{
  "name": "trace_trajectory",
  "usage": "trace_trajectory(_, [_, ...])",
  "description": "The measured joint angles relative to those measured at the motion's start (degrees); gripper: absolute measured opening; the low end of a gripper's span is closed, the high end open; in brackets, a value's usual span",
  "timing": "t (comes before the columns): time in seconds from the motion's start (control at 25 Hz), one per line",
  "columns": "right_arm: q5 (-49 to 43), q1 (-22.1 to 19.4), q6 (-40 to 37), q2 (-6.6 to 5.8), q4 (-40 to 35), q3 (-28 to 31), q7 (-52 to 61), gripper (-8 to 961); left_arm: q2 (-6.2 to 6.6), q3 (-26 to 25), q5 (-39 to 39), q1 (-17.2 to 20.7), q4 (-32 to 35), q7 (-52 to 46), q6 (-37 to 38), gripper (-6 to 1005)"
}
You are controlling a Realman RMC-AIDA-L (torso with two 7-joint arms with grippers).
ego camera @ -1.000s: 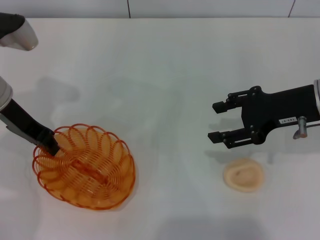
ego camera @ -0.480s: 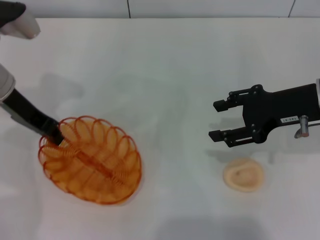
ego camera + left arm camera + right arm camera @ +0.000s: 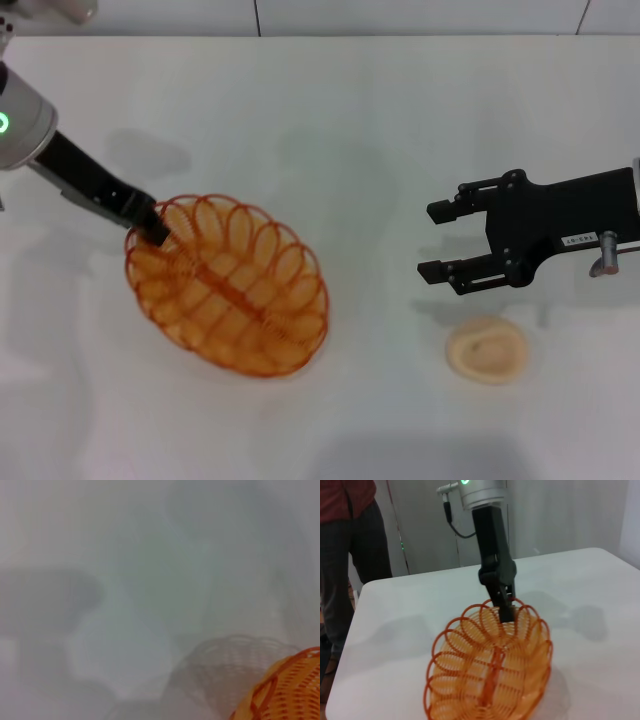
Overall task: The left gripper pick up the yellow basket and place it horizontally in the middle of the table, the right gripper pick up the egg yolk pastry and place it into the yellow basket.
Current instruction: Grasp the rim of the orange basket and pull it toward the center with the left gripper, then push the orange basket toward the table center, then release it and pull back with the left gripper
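The left gripper [image 3: 152, 227] pinches the far-left rim of the yellow basket [image 3: 228, 287], tilted above the table [image 3: 330, 120]; the right gripper [image 3: 435, 241], fingers wide, hovers beyond the egg yolk pastry [image 3: 487, 349]

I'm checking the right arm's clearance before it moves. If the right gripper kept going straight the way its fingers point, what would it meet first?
The right gripper, open, points toward the robot's left across bare table. That line probably meets the yellow basket, held by the left gripper, though height is unclear. The egg yolk pastry lies off that line.
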Motion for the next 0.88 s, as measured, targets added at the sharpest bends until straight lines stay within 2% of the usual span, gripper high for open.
trace_trajectory(0.32, [0.00, -0.15, -0.02, 0.09, 0.06, 0.00, 0.03, 698, -1.30, -4.15, -2.20, -0.64, -0.20, -4.21, -2.43, 84])
trace_trajectory(0.88, [-0.04, -0.58, -0.03, 0.09, 0.01, -0.27, 0.04, 697, -0.94, -5.28, -3.83, 0.61, -0.67, -16.67, -7.55, 82])
